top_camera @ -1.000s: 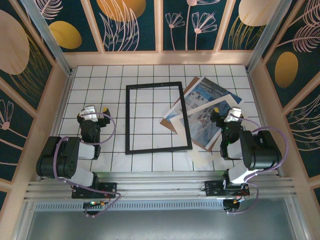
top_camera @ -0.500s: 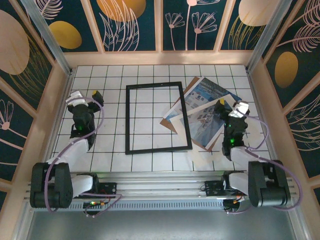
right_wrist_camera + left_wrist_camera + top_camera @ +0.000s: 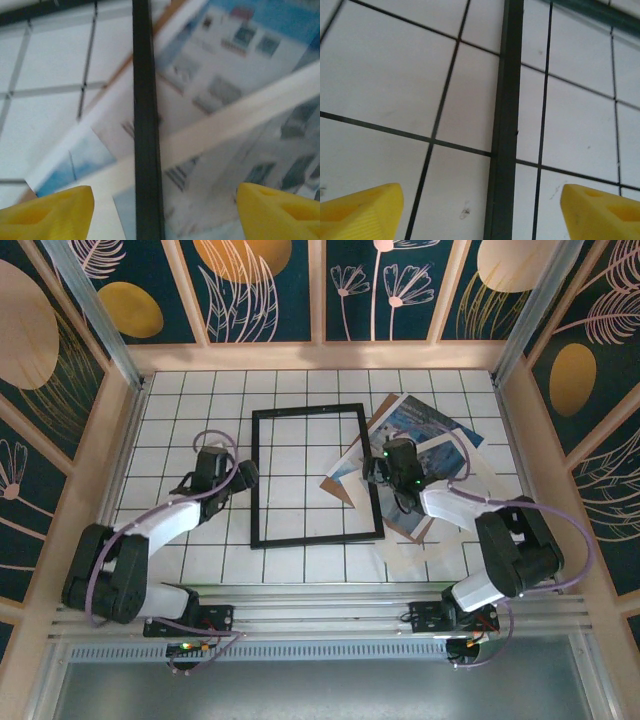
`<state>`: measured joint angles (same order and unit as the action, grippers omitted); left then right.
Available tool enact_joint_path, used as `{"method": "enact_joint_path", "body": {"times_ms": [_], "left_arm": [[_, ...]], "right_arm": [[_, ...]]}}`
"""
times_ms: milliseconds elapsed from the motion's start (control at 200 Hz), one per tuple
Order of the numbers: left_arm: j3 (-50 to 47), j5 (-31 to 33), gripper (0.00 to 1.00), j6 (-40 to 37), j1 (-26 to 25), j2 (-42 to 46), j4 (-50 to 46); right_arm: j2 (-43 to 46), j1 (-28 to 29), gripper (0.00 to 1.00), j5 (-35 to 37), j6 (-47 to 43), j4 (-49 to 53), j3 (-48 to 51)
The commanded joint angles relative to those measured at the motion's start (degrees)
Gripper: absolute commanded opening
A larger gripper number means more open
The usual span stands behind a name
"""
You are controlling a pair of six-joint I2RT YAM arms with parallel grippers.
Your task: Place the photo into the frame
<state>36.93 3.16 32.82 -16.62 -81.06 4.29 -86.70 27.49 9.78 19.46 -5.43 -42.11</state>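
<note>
The black frame (image 3: 316, 410) lies flat on the white tiled table. My left gripper (image 3: 247, 476) is at its left rail, jaws open; in the left wrist view the yellow fingertips (image 3: 361, 212) straddle the rail (image 3: 506, 150) without touching it. My right gripper (image 3: 373, 472) is at the right rail, also open; its fingertips (image 3: 278, 212) stand on either side of the bar (image 3: 146, 150). The blue-toned photo (image 3: 422, 426) of pale buildings lies to the right, its left part under that rail, and appears blurred below the right gripper (image 3: 162, 212) as the photo (image 3: 225, 80).
A brown backing board (image 3: 381, 418) and a cream mat sheet (image 3: 430, 550) lie in the same loose pile as the photo, right of the frame. Wooden walls close the table on three sides. Bare tiles lie left of the frame.
Both arms have swung inward from the table's sides to the frame's left and right rails. Both pairs of jaws have narrowed a little.
</note>
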Motion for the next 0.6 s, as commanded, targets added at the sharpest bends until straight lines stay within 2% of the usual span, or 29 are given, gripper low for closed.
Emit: {"method": "enact_joint_path", "body": {"times_ms": [0, 305, 590], "left_arm": [[4.87, -1.42, 0.78, -3.04, -1.62, -4.61, -5.09], [11.42, -1.66, 0.64, -7.12, -3.31, -14.6, -7.89], [13.33, 0.65, 0.47, -7.87, -3.47, -19.67, -8.7]], "right_arm": [[-1.86, 0.34, 0.72, -2.38, 1.16, 5.0, -3.83], [-4.33, 0.12, 0.69, -3.09, 0.84, 4.51, -3.76], [-4.49, -0.12, 0.68, -4.99, 1.53, 3.57, -3.1]]}}
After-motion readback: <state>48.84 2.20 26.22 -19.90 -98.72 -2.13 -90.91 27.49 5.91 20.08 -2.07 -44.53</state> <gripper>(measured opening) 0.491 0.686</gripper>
